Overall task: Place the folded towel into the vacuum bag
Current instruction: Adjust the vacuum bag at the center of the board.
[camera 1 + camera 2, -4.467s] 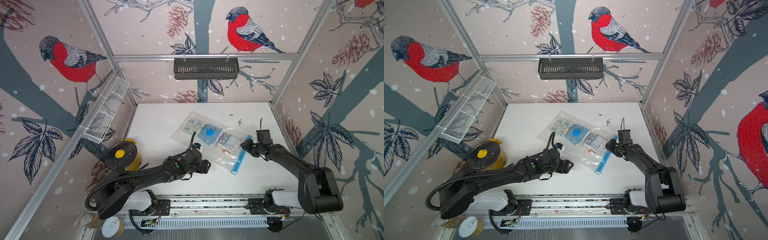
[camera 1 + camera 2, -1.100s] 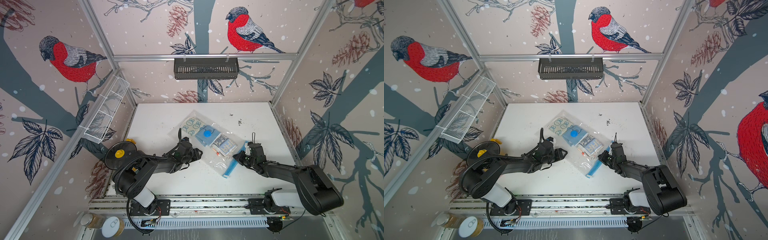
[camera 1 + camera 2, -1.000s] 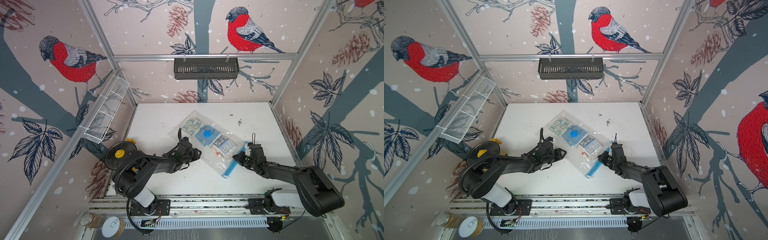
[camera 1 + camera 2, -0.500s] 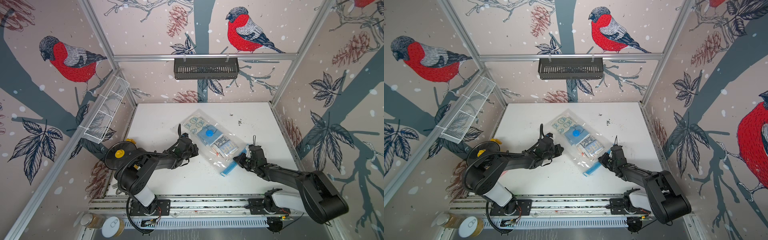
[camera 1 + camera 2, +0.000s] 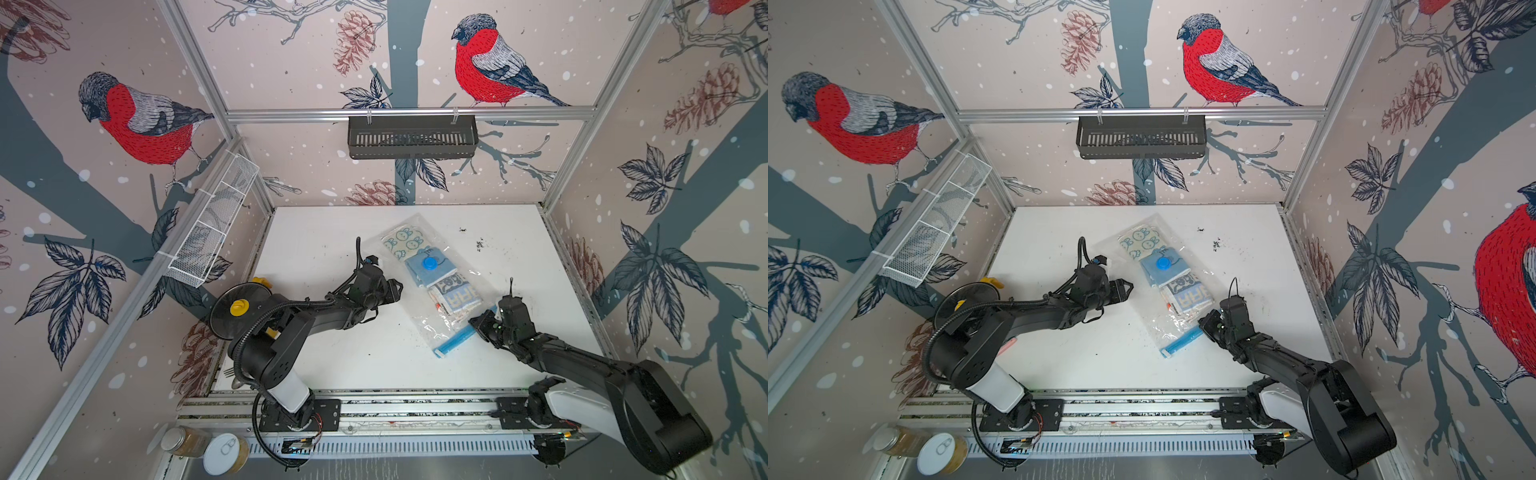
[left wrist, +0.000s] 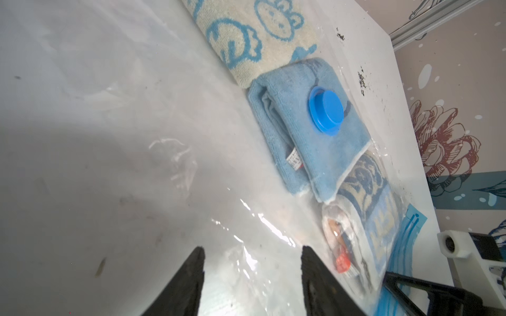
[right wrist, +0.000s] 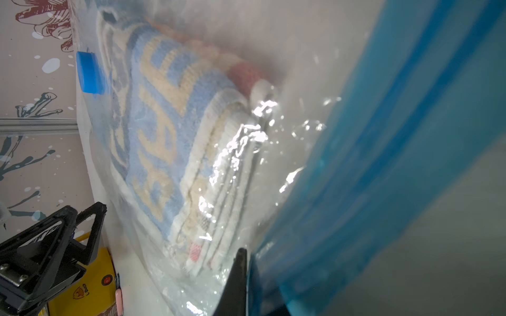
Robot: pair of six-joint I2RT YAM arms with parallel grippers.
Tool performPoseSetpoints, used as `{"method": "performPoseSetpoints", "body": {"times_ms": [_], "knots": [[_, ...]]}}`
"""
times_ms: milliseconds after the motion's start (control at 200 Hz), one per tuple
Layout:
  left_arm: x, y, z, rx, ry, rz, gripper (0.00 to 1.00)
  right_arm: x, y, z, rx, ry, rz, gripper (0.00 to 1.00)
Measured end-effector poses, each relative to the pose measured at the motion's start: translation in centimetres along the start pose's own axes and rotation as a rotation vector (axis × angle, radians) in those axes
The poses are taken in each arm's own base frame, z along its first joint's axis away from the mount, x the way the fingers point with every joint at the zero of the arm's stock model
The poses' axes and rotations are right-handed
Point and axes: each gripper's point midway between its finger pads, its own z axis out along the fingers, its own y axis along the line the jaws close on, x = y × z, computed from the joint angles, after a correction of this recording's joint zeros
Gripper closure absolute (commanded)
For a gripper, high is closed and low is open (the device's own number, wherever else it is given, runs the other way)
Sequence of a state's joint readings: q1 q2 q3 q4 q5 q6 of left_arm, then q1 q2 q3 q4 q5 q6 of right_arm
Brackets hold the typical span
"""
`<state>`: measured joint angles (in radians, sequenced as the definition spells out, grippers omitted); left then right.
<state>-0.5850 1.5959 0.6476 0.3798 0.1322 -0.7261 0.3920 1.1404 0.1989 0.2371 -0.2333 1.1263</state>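
In both top views the left gripper (image 5: 395, 286) has just sprung open beside the vacuum bag (image 5: 436, 328), slantwise mid-tabletop; the right gripper (image 5: 478, 325) sits at its zip-seal strip (image 5: 457, 338), nearest the front right corner; the lettered folded towel (image 5: 455, 297) lies inside, so placing looks done; the left wrist view adds loose film alone between parted jaws; the right wrist view shows one finger (image 7: 237, 279) pinching the strip, jaws nearly closed.

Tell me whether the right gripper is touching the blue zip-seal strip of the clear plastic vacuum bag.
Touching. The right wrist view shows the blue zip-seal strip running down into the right gripper, pressed against its visible black finger.
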Motion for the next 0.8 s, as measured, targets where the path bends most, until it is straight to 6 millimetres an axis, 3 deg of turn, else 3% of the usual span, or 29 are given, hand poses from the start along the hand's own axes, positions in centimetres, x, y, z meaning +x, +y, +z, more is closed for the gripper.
{"method": "performPoseSetpoints", "body": {"times_ms": [150, 405, 555, 795], "knots": [[3.8, 0.4, -2.1, 0.024, 0.095, -0.014, 0.37, 0.9, 0.4, 0.2, 0.001, 0.012, -0.010, 0.88], [10.8, -1.7, -5.2, 0.153, 0.288, -0.027, 0.34, 2.6, 1.9, 1.2, -0.002, 0.044, -0.049, 0.88], [12.2, -1.1, -5.8, 0.153, 0.323, -0.069, 0.34, 4.2, 3.3, 2.2, -0.016, 0.087, -0.077, 0.84], [12.3, -1.7, -5.4, 0.191, 0.326, -0.102, 0.34, 5.0, 4.8, 2.5, -0.056, 0.092, -0.077, 0.62]]}}
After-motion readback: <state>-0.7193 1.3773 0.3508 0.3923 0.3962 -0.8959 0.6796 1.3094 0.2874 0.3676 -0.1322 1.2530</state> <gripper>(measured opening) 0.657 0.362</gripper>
